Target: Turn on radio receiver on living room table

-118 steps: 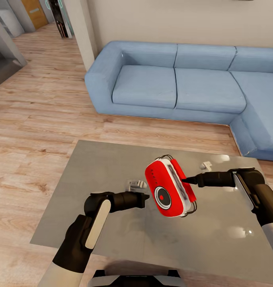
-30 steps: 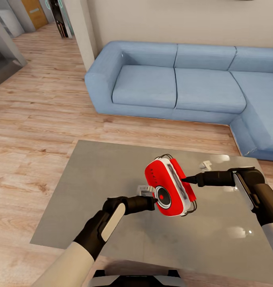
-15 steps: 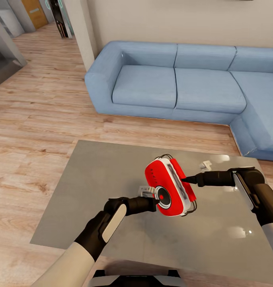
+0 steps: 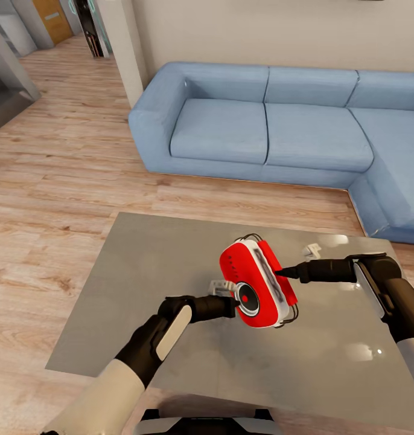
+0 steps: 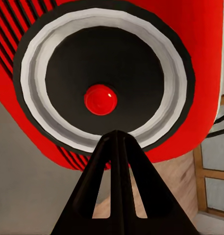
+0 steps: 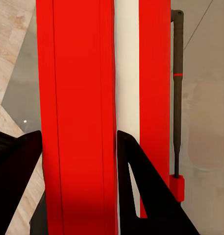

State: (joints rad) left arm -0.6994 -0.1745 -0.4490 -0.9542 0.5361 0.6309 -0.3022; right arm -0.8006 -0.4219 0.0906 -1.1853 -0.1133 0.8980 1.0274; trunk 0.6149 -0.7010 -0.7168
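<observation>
The red radio receiver (image 4: 253, 283) with white trim hangs tilted above the grey table (image 4: 152, 260), its round dial (image 4: 246, 298) facing me. My right gripper (image 4: 283, 273) is shut on its side edge; the right wrist view has the red body (image 6: 77, 98) between the two fingers (image 6: 16, 186), with the thin handle (image 6: 177, 98) beside it. My left gripper (image 4: 233, 304) is shut, its tip at the rim of the dial. In the left wrist view the closed fingertips (image 5: 115, 142) sit just under the dial's red centre (image 5: 100, 99).
A long blue L-shaped sofa (image 4: 261, 127) runs behind the table and down the right side. Light wood floor (image 4: 56, 181) lies to the left, with a white pillar (image 4: 125, 48) and a hallway beyond. The glossy tabletop shows bright reflections near the right arm.
The left gripper has travelled right from mid-table to the dial and drawn back slightly left in the last second. Radio and right arm have stayed put.
</observation>
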